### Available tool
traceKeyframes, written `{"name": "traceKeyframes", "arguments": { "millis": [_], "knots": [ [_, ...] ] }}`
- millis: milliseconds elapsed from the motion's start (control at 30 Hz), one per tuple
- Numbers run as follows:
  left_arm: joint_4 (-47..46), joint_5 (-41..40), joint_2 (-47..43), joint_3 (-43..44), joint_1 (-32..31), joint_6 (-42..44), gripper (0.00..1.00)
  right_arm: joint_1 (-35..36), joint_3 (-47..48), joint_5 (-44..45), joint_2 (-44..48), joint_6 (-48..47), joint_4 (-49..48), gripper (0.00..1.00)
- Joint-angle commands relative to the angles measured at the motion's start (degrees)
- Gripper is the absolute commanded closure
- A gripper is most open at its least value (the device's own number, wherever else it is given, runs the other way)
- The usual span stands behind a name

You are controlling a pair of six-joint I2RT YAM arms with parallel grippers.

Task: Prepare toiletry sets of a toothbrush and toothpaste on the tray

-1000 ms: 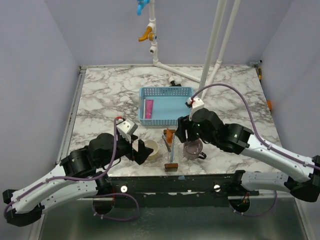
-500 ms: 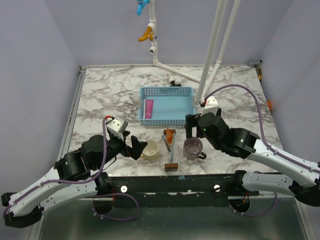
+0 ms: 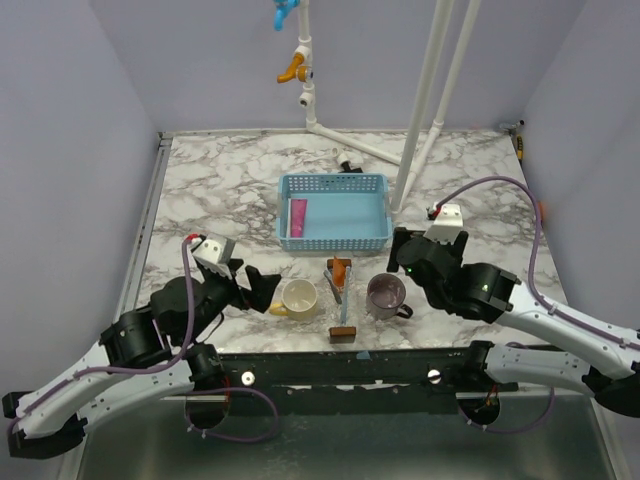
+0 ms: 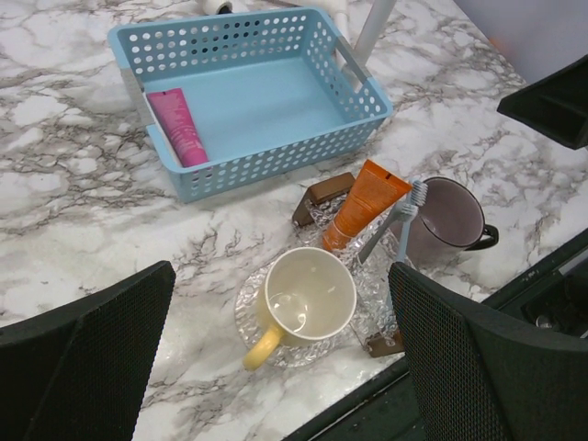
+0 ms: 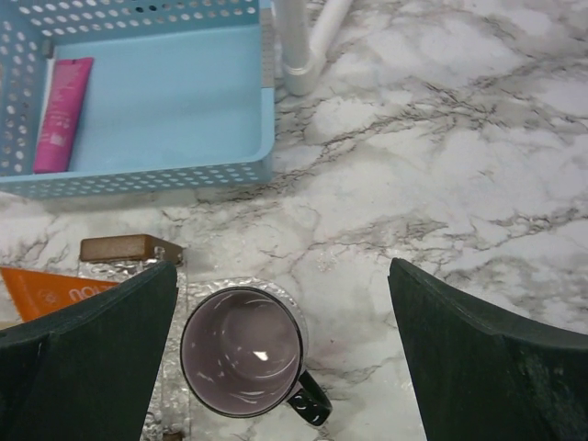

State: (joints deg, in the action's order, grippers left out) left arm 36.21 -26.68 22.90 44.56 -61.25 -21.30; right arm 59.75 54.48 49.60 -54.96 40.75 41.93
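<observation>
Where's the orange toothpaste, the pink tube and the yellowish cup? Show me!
the toothpaste [image 4: 364, 204], left wrist view, middle of the orange tube's body.
pink tube [image 4: 180, 130], left wrist view, middle of the tube.
yellowish cup [image 4: 308, 299], left wrist view, inside bottom of the cup.

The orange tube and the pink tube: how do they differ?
The orange tube lies on the clear tray, while the pink tube lies inside the blue basket. The orange tube has the toothbrush right beside it; the pink tube lies alone. Both lie flat, and nothing grips either.
</observation>
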Motion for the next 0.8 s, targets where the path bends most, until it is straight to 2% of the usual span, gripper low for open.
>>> {"name": "traceKeyframes", "arguments": {
  "millis": [0,267,567,700,767],
  "knots": [
    [1.6,-5.8,-2.9,-2.1,-0.3,-3.2,0.01,0.4,-0.3,7.3,-1.1,10.5,7.9,0.0],
    [1.1,-9.3,-8.1,-3.7,-0.2,-4.5,0.01,0.4,-1.6,7.9,0.0,13.3,11.3,0.0],
    [1.7,-9.5,-10.3,-3.6,-0.2,-4.5,0.01,0.4,-3.9,6.3,6.7,8.2,6.7,0.0],
    [1.8,-9.1,-9.7,-3.6,-0.2,-4.5,0.01,0.4,-4.7,2.0,8.7,2.6,3.0,0.0],
    [1.7,-9.3,-9.7,-3.6,-0.2,-4.6,0.01,0.4,-4.8,2.2,8.6,3.2,2.7,0.0]
  ]
}}
